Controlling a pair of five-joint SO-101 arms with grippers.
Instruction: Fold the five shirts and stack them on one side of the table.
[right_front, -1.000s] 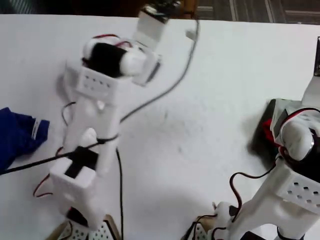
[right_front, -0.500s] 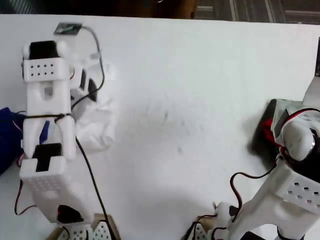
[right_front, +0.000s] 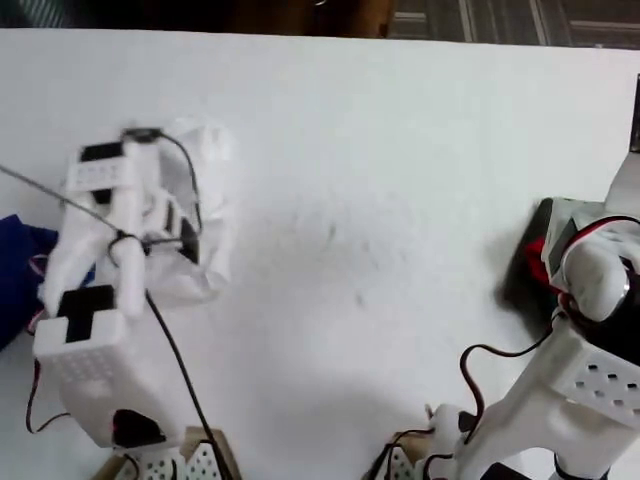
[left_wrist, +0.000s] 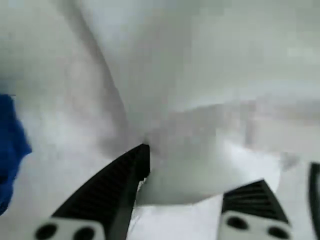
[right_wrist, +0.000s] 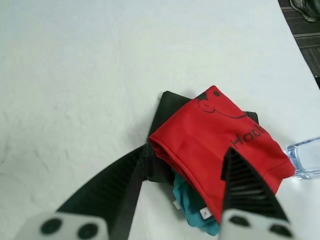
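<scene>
White shirt (right_front: 212, 190), crumpled, lies near the left edge of the table (right_front: 420, 140), just beside a blue shirt (right_front: 15, 265). The cloth is judged light, limp and not slippery. It will sag wherever unsupported, so a hem or shoulder corner is a better hold than the bunched middle. Left gripper (left_wrist: 195, 170) has its jaws well apart and is pressed down into the white shirt, with a bulge of cloth between them, not clamped. Right gripper (right_wrist: 187, 152) hangs wide open and empty above the folded pile (right_wrist: 165, 110) on the right side, red shirt (right_wrist: 220, 135) uppermost.
</scene>
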